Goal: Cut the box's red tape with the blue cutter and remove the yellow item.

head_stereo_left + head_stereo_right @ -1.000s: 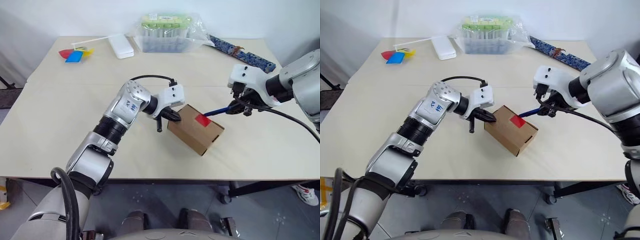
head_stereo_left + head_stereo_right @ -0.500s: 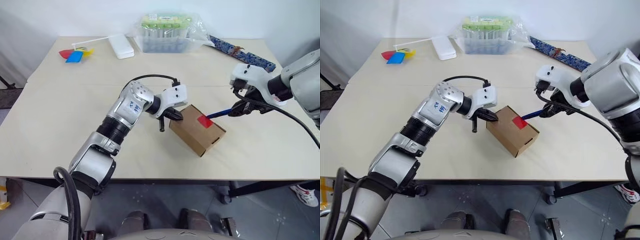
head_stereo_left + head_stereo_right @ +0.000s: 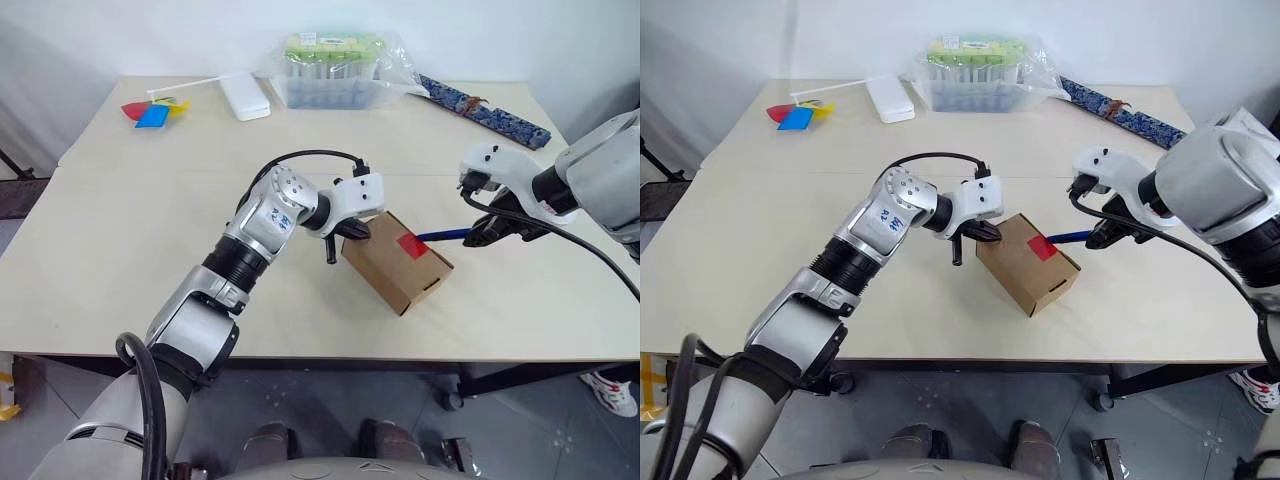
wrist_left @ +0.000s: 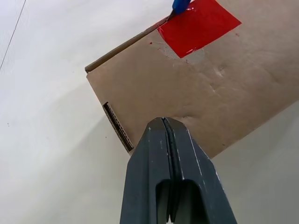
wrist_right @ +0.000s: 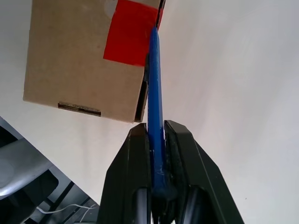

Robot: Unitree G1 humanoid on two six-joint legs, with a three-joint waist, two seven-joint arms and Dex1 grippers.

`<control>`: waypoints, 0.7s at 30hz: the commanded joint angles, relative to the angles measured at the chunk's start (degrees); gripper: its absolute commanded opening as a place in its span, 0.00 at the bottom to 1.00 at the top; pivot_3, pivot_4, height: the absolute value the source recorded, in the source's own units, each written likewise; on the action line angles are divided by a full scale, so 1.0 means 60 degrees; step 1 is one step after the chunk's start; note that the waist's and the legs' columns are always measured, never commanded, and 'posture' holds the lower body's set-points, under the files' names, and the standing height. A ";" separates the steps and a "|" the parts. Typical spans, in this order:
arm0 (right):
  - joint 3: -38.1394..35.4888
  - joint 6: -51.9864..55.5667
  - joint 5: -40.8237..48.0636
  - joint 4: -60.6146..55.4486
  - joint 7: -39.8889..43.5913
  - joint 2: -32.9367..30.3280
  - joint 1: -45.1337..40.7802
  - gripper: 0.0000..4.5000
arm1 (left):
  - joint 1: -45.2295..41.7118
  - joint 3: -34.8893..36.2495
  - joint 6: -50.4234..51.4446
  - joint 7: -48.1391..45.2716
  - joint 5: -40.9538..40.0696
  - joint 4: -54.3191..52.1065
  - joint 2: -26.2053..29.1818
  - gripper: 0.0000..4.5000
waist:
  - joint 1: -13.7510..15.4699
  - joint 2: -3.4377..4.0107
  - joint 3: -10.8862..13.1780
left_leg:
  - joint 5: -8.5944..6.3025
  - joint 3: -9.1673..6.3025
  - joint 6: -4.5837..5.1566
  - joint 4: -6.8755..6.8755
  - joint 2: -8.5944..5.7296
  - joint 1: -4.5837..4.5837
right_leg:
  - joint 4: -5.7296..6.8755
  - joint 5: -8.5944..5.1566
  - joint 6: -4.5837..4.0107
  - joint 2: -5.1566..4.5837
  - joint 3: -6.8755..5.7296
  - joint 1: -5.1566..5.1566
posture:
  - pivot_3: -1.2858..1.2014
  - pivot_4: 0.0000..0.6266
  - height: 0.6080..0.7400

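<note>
A pale beige desk (image 3: 120,220) stands before a white wall. At its far edge lie a plastic-wrapped green-topped container (image 3: 335,65), a flat white case (image 3: 243,92), a red-blue-yellow paper pinwheel (image 3: 150,108) and a long blue patterned strip (image 3: 485,108); all are well apart from the work area and obstruct nothing.

The box (image 3: 395,262) lies near the middle of the desk, toward the near edge, turned diagonally, with its long axis running from far-left to near-right. Its flaps are closed. The red tape (image 3: 411,245) sits on the top face at the far-right edge and spans the flap seam there.

The left end effector (image 3: 352,232) is fully closed and empty; its fingertips (image 4: 163,122) meet above the box's far-left end, and contact cannot be confirmed.

The right end effector (image 3: 478,235) is clamped on the blue cutter (image 3: 445,236), whose rear end is seated between the fingers (image 5: 180,140). The cutter's long axis runs nearly level from the end effector leftward to the box, with the tip at the tape's edge on the flap seam. A black cable hangs from the right wrist, clear of the box.
</note>
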 commanded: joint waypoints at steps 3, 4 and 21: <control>0.0467 -0.0221 0.0234 -0.0327 0.0132 -0.0465 0.0069 0.04 | 0.0702 -0.0818 0.0342 0.0038 0.0651 0.0352 -0.0118 0.00 | 0.0006 0.0004 -0.0003 | -0.0001 -0.0002 0.0001 0.0000 -0.0001 0.0000 | -0.0001 0.0000 0.0000 -0.0001 -0.0001 0.0000 | 0.52 0.24 1.00; 0.0467 -0.0274 0.0252 -0.0329 0.0172 -0.0485 0.0029 0.04 | 0.0734 -0.0829 0.0358 0.0026 0.0652 0.0299 -0.0125 0.00 | 0.0007 0.0003 -0.0003 | -0.0001 -0.0002 0.0001 0.0000 -0.0001 -0.0001 | -0.0002 0.0000 0.0000 -0.0001 -0.0001 0.0001 | 0.52 0.24 1.00; 0.0707 0.0223 0.0931 0.0267 0.0599 -0.0351 -0.1124 0.04 | 0.0758 -0.0728 0.0372 0.0123 0.0698 0.0429 -0.0312 0.00 | -0.0001 0.0006 -0.0004 | -0.0007 0.0003 0.0010 0.0000 0.0002 -0.0003 | -0.0013 0.0000 0.0000 -0.0001 0.0000 -0.0002 | 0.52 0.24 1.00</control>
